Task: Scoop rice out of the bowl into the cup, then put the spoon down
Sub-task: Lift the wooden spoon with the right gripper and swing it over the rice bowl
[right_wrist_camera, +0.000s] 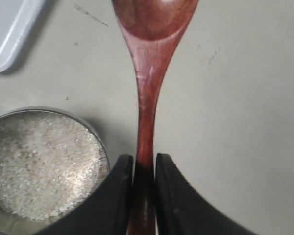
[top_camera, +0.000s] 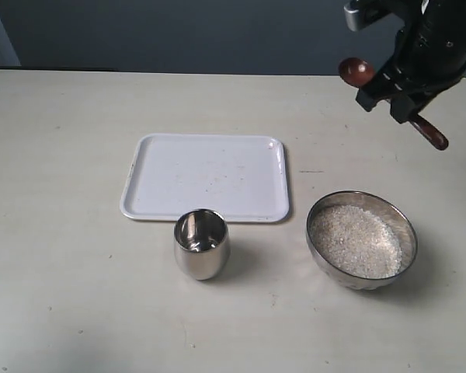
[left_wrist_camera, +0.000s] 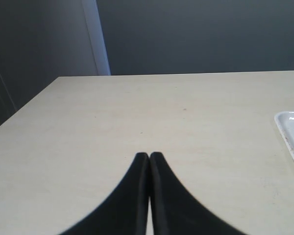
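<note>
My right gripper (top_camera: 398,92) hangs high at the back right, shut on the handle of the reddish-brown wooden spoon (top_camera: 357,71). In the right wrist view the spoon (right_wrist_camera: 148,78) runs out between the black fingers, its oval head empty, held by my right gripper (right_wrist_camera: 143,160). The steel bowl (top_camera: 362,240) with white rice (top_camera: 356,241) sits on the table in front of and below it; bowl (right_wrist_camera: 100,142) and rice (right_wrist_camera: 39,166) show beside the handle. The empty steel cup (top_camera: 201,243) stands left of the bowl. My left gripper (left_wrist_camera: 149,155) is shut on nothing above bare table.
A white rectangular tray (top_camera: 206,177) lies behind the cup, its corner also showing as the tray (left_wrist_camera: 290,128) in the left wrist view and the tray (right_wrist_camera: 10,29) in the right wrist view. A dark wall stands behind the table's far edge.
</note>
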